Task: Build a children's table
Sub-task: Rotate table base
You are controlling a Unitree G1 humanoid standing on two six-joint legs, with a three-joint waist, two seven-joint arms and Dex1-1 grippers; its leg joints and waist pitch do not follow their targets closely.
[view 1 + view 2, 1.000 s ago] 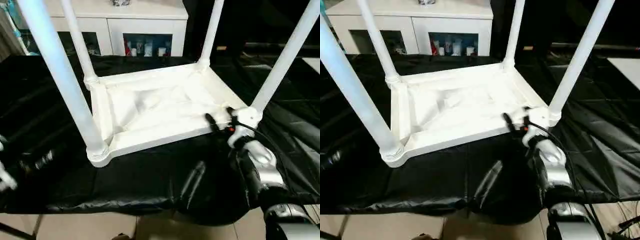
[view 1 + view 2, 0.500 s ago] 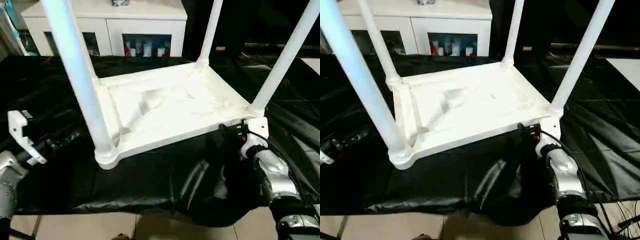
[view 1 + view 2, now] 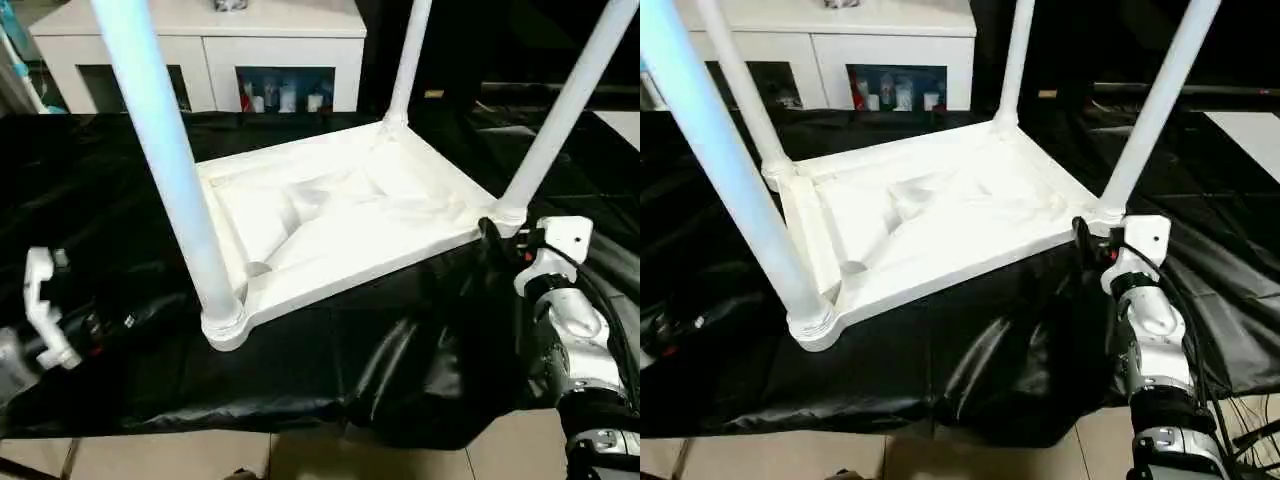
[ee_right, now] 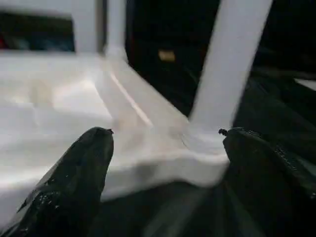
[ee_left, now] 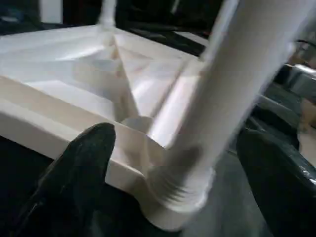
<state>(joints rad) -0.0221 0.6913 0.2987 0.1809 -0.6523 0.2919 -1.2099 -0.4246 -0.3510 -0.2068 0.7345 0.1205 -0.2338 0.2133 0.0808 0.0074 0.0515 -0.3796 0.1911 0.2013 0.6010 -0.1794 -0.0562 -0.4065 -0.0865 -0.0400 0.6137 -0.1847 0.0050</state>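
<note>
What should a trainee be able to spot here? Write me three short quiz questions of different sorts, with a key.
1. True or false: the children's table lies upside down on the black cloth.
2. How many legs stand up from its corner sockets?
3. The right gripper is: A) shut on a leg; B) open, at a corner of the table; C) holding a screwdriver.

Key: 1 true; 2 four; 3 B.
</note>
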